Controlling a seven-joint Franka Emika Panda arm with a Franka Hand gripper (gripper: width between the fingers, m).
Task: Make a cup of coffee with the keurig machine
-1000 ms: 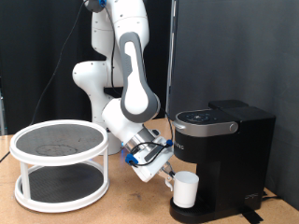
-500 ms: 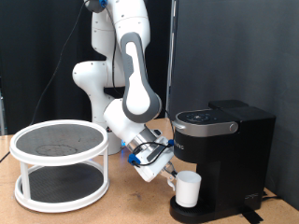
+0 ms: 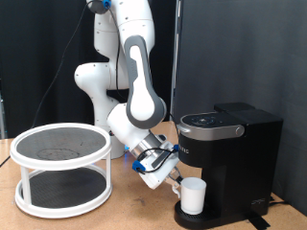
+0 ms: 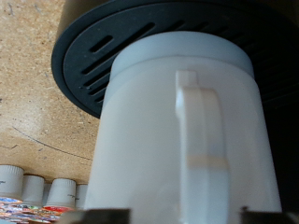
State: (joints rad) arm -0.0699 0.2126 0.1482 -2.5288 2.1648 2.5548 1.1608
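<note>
The white cup (image 3: 195, 195) stands upright on the round drip base (image 3: 206, 220) of the black keurig machine (image 3: 235, 158), under its brew head; the lid is down. My gripper (image 3: 177, 184) is low at the cup's side towards the exterior view's left, close to the handle. In the wrist view the cup (image 4: 177, 140) fills the picture with its handle (image 4: 203, 131) facing me, on the slotted black base (image 4: 93, 56). My fingertips (image 4: 98, 216) show at the picture's edge, by the handle. The jaws are closed at the cup's handle.
A white two-tier round rack (image 3: 62, 168) with dark shelves stands on the wooden table (image 3: 134, 211) at the exterior view's left. Small white pods (image 4: 37, 187) stand in a row on the table behind the machine's base in the wrist view. A black curtain hangs behind.
The cup has shifted slightly to the exterior view's right, further onto the drip base. My gripper has stayed close beside it, with only a small shift.
</note>
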